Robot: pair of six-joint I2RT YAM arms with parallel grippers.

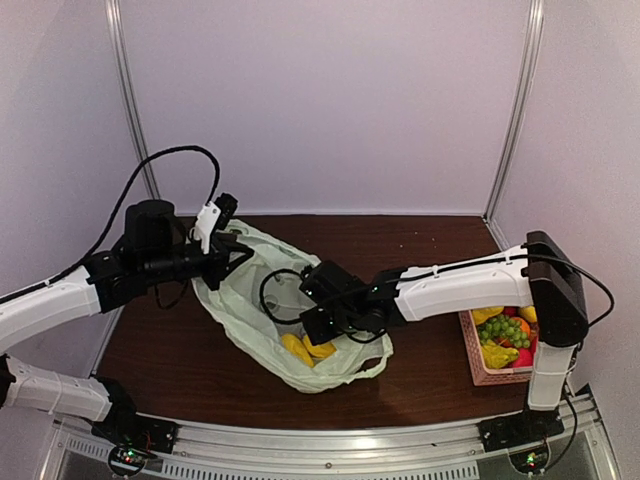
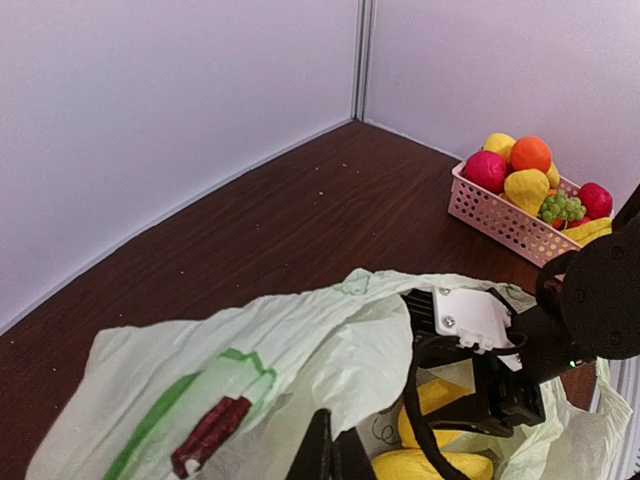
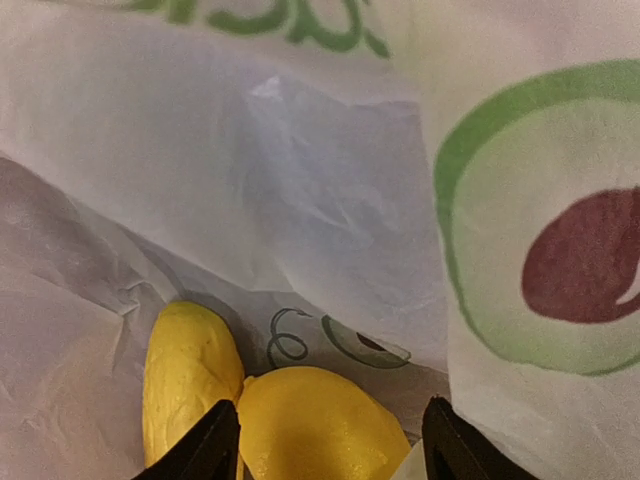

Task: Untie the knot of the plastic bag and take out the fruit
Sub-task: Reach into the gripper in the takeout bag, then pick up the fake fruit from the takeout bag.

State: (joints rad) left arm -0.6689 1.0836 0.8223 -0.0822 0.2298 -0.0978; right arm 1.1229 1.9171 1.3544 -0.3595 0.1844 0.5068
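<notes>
Print (image 3: 545,250) unreadable | left pincer (image 2: 330,455) pinches plastic bag (image 1: 250,320) | right pincer (image 3: 330,440) spread over fruit (image 3: 310,410)

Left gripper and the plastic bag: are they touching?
Touching. The left wrist view shows the left gripper closed on a fold of the plastic bag, the film lying against it.
</notes>
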